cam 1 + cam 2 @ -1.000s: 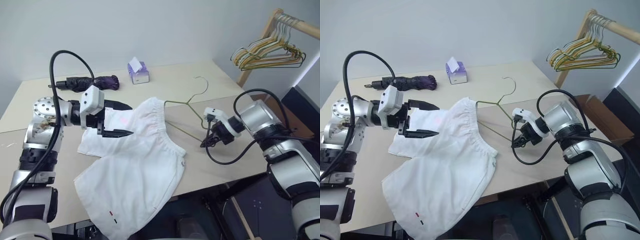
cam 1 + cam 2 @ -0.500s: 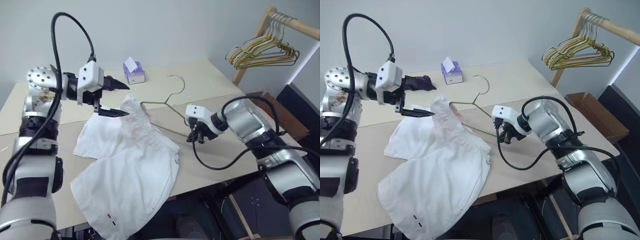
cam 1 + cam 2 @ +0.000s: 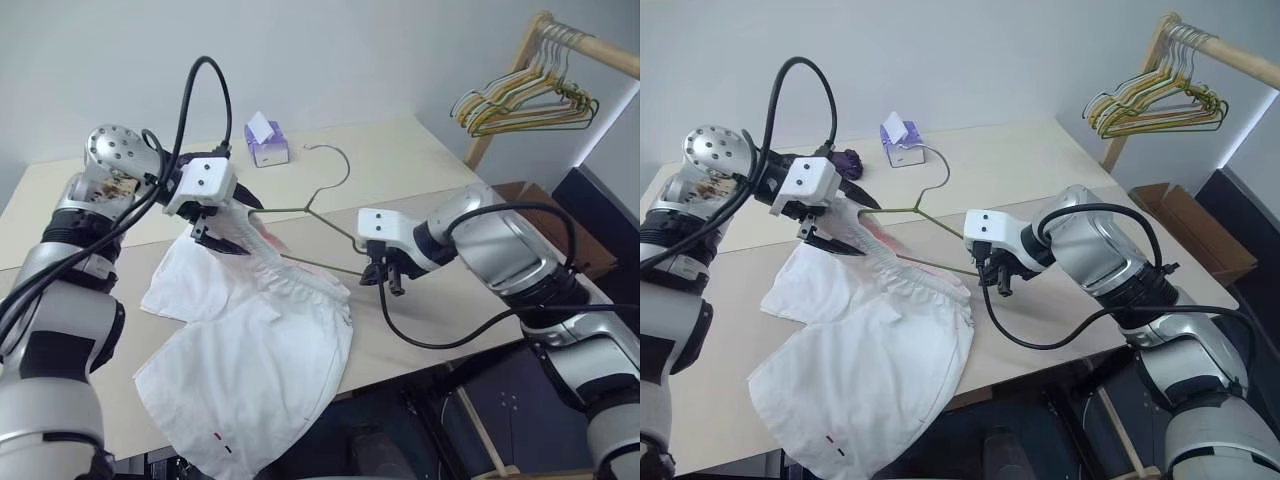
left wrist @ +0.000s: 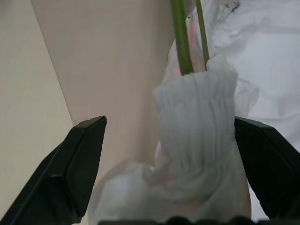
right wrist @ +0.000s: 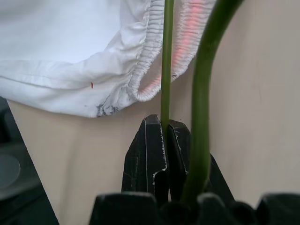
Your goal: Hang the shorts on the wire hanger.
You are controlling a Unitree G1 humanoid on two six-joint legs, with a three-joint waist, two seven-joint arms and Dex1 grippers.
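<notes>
Seemingly, wire hanger (image 5: 166, 56) enters shorts (image 3: 260, 350) waistband; right gripper (image 5: 161, 136) clamps it.

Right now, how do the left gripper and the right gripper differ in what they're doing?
The left gripper stands wide open, with the gathered waistband of the shorts bunched between its fingers; the right gripper is shut on the wire hanger. The left gripper sits at the end of the hanger that is inside the waistband; the right gripper holds the hanger's bare end, clear of the cloth. Both hover above the table.
</notes>
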